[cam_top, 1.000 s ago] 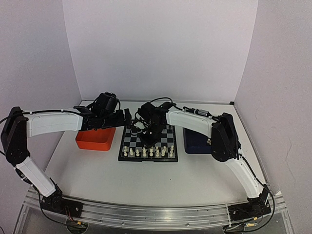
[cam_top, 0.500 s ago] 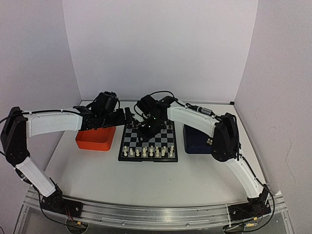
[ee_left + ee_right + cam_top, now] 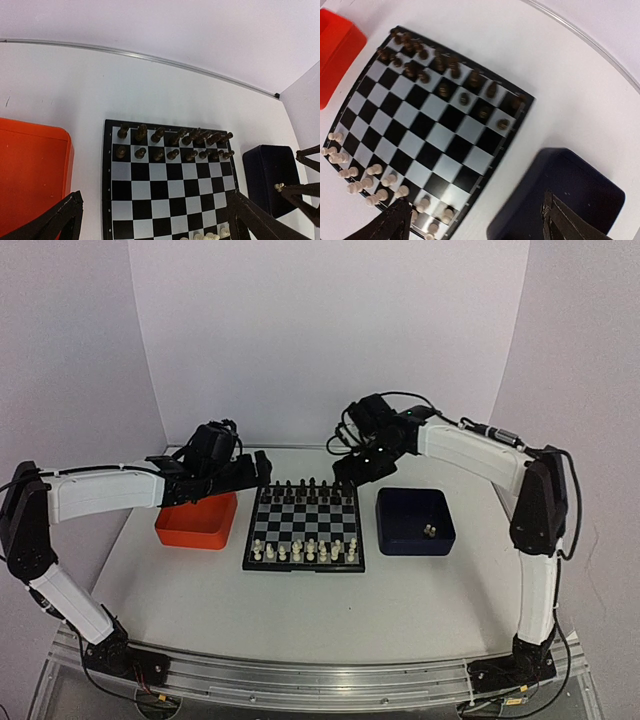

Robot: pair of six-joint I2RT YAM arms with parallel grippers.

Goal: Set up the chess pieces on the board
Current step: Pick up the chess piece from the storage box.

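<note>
The chess pieces crowd the two near rows of the board, too small to count, and my right gripper cuts some off. A couple more lie in the one dark blue tray. Black chessmen hold the far rows, and the four middle rows are bare. One orange tray sits to the left. My left gripper and my right both hover with jaws apart.
</note>
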